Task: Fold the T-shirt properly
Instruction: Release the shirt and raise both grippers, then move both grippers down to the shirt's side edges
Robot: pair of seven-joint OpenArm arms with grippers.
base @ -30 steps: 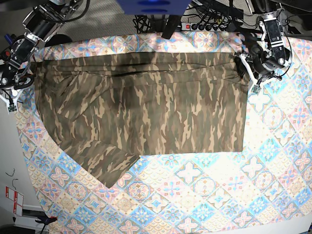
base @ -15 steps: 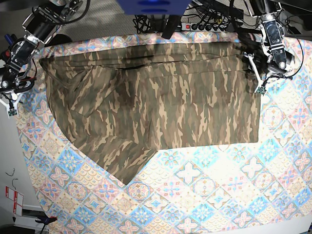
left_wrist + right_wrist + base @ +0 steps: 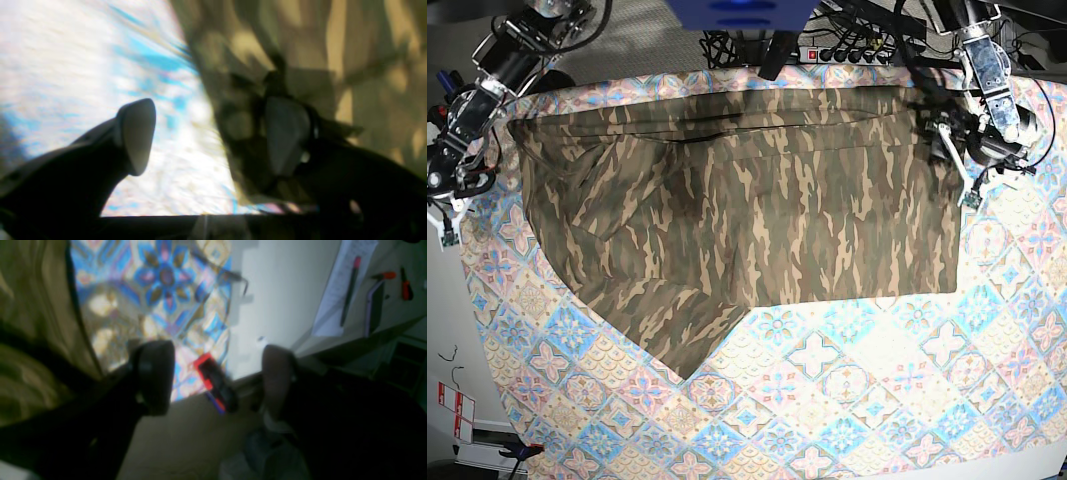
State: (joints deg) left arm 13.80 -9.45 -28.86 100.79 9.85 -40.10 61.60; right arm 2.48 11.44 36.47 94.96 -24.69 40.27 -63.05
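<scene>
T-shirt (image 3: 747,210): spread flat across the far half of your tabletop, on the tile-patterned tablecloth (image 3: 877,390), one sleeve pointing toward the near side | left hand (image 3: 213,136): released, fingers wide apart at the shirt's edge (one finger over fabric) | right hand (image 3: 217,376): released, empty, beside the shirt's other edge

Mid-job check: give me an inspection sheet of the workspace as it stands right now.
Surface: tile-patterned tablecloth, bare along the near side.
Job's things: T-shirt spread flat across the far half, one sleeve pointing toward the near edge.
Clutter: a hex key and a red-and-black clamp at the cloth's edge.
Grippers: left gripper open at the shirt's edge, one finger over fabric; right gripper open, nothing between its fingers.
Cables: power strip and cords behind the table.
Surroundings: pen and paper on the bare tabletop beside the cloth.
</scene>
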